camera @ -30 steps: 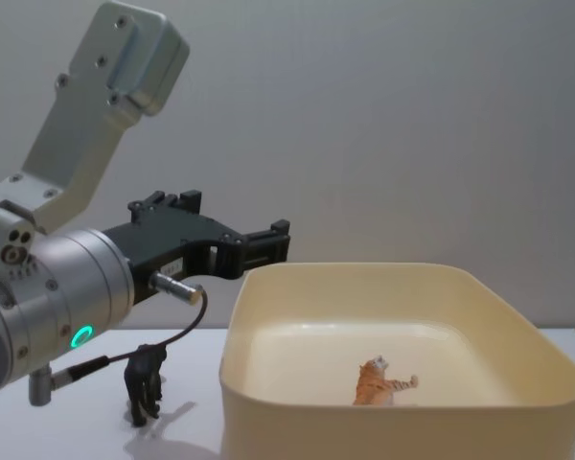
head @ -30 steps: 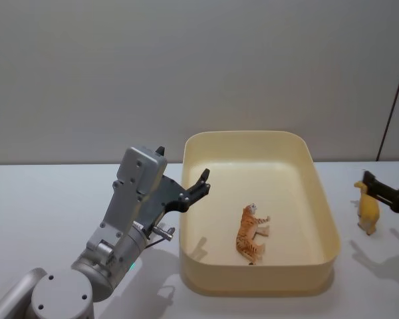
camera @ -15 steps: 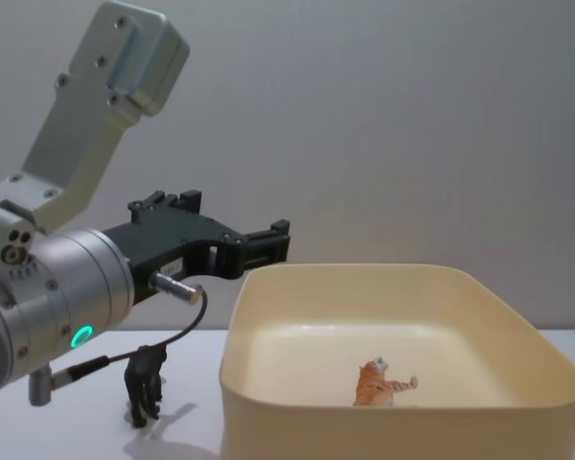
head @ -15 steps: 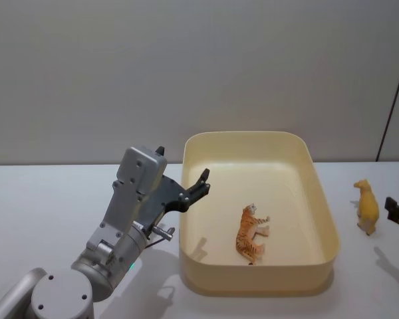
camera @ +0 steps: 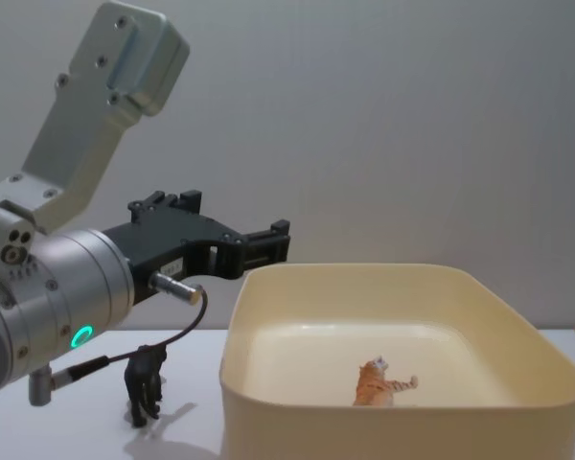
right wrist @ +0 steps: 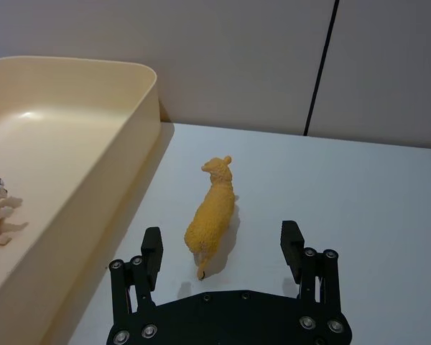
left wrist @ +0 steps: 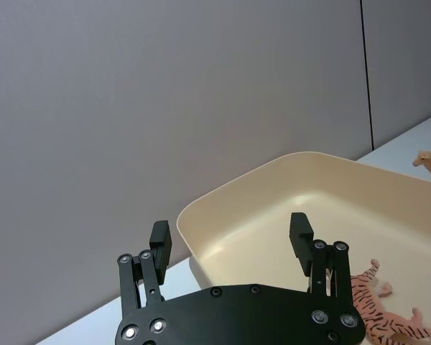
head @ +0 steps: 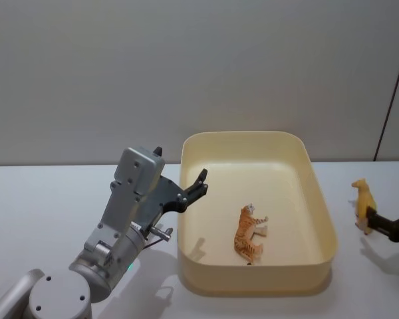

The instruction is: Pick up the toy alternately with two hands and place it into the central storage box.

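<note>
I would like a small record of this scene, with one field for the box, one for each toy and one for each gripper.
storage box: cream-yellow, on the table, in the middle
tiger toy: lying on its side inside the box
yellow toy animal: standing on the table, right of the box
black toy animal: standing on the table, left of the box
left gripper: open, empty, raised near the box's left rim
right gripper: open, low, next to the yellow toy animal, not closed on it
</note>
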You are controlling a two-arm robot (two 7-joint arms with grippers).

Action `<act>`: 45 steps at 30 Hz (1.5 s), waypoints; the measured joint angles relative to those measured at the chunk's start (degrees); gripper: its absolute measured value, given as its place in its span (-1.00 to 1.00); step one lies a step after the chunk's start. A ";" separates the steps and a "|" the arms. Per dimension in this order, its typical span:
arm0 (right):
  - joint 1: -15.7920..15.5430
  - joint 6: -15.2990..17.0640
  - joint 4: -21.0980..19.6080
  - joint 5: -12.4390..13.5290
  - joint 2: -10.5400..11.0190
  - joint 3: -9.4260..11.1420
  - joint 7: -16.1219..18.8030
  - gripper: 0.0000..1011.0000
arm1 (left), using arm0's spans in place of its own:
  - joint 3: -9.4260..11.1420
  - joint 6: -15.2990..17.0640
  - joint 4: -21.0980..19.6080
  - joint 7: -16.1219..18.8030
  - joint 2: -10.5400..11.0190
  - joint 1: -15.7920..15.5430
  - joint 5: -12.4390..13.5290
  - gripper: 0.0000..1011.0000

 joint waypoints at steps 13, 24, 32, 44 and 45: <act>6.06 -0.84 9.24 -5.72 -4.49 -3.46 -1.33 0.98 | 0.00 0.00 0.00 0.00 0.00 0.00 0.00 0.98; 9.41 -2.81 14.49 -8.55 -6.83 -4.98 -2.54 0.65 | 0.00 0.00 0.00 0.00 0.00 0.00 0.00 0.98; 10.61 -3.54 16.39 -9.56 -7.65 -5.50 -2.96 0.17 | 0.00 0.00 0.00 0.00 0.00 0.00 0.00 0.98; 8.94 -3.42 14.29 -8.52 -6.90 -4.87 -3.06 -0.33 | 0.00 0.00 0.00 0.00 0.00 0.00 0.00 0.98; 8.65 -3.38 13.91 -8.30 -6.75 -4.74 -3.14 -0.33 | 0.00 0.00 0.00 0.00 0.00 0.00 0.00 0.98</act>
